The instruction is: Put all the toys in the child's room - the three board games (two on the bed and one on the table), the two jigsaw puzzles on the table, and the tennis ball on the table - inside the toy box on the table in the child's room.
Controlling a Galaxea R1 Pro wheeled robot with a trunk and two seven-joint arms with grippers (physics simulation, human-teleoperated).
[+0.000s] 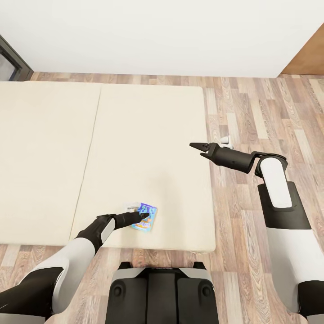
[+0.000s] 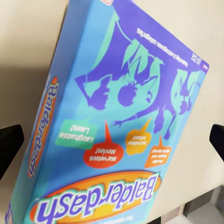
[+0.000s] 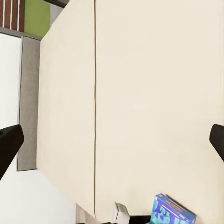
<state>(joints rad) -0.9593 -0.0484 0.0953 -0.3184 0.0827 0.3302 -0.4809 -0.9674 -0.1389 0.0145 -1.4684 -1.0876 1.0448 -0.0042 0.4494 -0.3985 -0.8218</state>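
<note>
The wood-plank floor (image 1: 252,112) runs under everything, up to the white wall (image 1: 157,31) at the far side. On it stands the bed (image 1: 54,148), wide and low, its cream mattress in two parts with a seam running from far to near; it takes up the left and middle of the head view, and its near edge lies just ahead of the robot's base (image 1: 159,292).

The right arm (image 1: 274,180) reaches in from the right, over the floor beside the bed's right edge. Its claw (image 1: 200,148) hangs at that edge with its two dark fingers spread apart and nothing between them. In the right wrist view the finger tips sit far apart at either side of the picture, with bare mattress between.

The left arm (image 1: 76,252) stretches forward from the near left over the mattress. Its claw (image 1: 143,217) is at the small teal-blue board game (image 1: 146,217), which lies flat on the mattress near the bed's near edge, a little right of the seam. In the left wrist view the game box (image 2: 116,121), printed "Balderdash" with purple figures, sits between the fingers (image 2: 9,144), which stand wide on either side of it without closing on it.
</note>
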